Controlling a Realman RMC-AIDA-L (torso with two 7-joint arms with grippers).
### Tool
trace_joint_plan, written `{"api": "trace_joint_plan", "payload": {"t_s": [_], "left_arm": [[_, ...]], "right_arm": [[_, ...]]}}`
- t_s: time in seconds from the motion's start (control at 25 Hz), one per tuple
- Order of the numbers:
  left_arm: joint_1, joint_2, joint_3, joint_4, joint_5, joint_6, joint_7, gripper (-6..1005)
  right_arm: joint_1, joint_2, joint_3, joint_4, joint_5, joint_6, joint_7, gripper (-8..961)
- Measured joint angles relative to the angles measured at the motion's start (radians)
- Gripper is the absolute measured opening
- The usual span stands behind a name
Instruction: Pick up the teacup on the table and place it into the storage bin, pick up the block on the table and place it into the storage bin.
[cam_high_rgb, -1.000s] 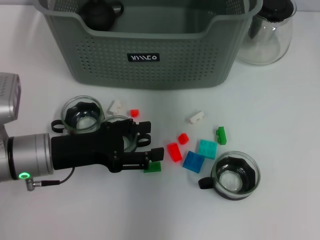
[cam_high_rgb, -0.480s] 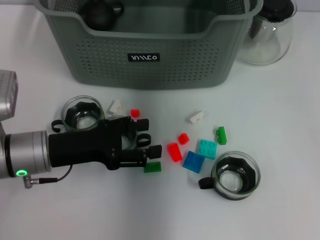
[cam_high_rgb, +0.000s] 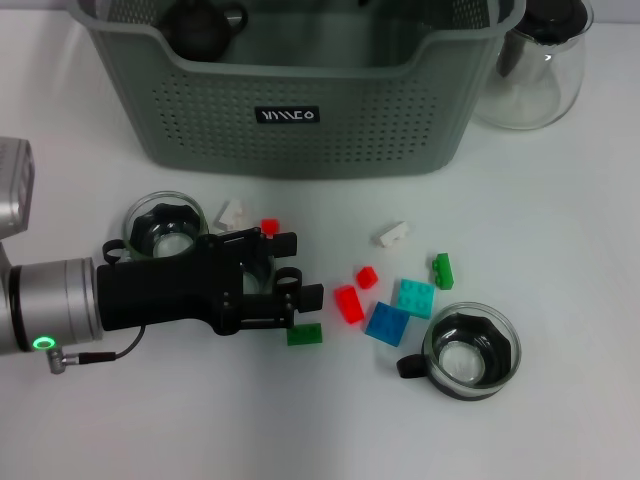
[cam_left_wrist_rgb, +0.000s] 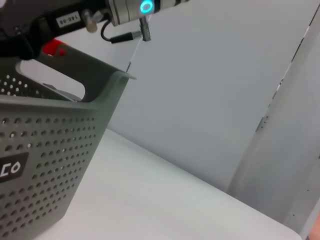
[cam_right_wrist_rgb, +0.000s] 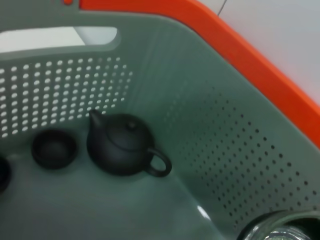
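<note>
Right, biggest first: white table (cam_high_rgb: 560, 200) carries everything, w/ the storage bin (cam_high_rgb: 300, 110) — grey-green, perforated walls, cut-out handles, small black label — sitting at the far edge, centre. Inside it, per the right wrist view, a dark teapot (cam_right_wrist_rgb: 120, 145) and a small dark cup (cam_right_wrist_rgb: 54, 149) rest on the bin floor; a glass rim shows at the bottom corner of that view. Clear glass pitcher (cam_high_rgb: 540, 60) stands just beside the bin at the far right corner. Left gripper (cam_high_rgb: 290, 270) lies low over the table's left-centre, arm coming in from the left edge, fingers spread either side of a glass teacup (cam_high_rgb: 250, 265) — contact w/ it can't be told from here. Another glass teacup with dark insert (cam_high_rgb: 165, 228) sits just beside the gripper body, toward the bin. Third glass teacup (cam_high_rgb: 470, 350) is near the front right, handle toward the blocks. Blocks scattered mid-table: blue block (cam_high_rgb: 387, 323), teal block (cam_high_rgb: 414, 297) touching it, red block (cam_high_rgb: 349, 303), small red block (cam_high_rgb: 367, 277), green block (cam_high_rgb: 304, 334) just by the lower fingertip, green block (cam_high_rgb: 442, 270), white block (cam_high_rgb: 393, 234), white block (cam_high_rgb: 231, 213), tiny red block (cam_high_rgb: 269, 226). Right gripper is seen above the bin at the top of the left wrist view; its wrist camera looks down into the bin. Left wrist view shows the bin's outer wall and the right gripper with a section of its arm.
</note>
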Motion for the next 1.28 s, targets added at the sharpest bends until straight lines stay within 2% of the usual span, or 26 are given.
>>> {"api": "trace_joint_plan", "payload": {"t_s": [0.36, 1.28], "left_arm": [[0.004, 0.000, 0.000, -0.001, 0.000, -0.004, 0.000, 860], [0.000, 0.000, 0.000, -0.003, 0.000, -0.007, 0.000, 860]], "right_arm": [[-0.002, 0.001, -0.011, 0.047, -0.003, 0.005, -0.003, 61], [-0.010, 0.001, -0.025, 0.051, -0.004, 0.002, 0.006, 111]]}}
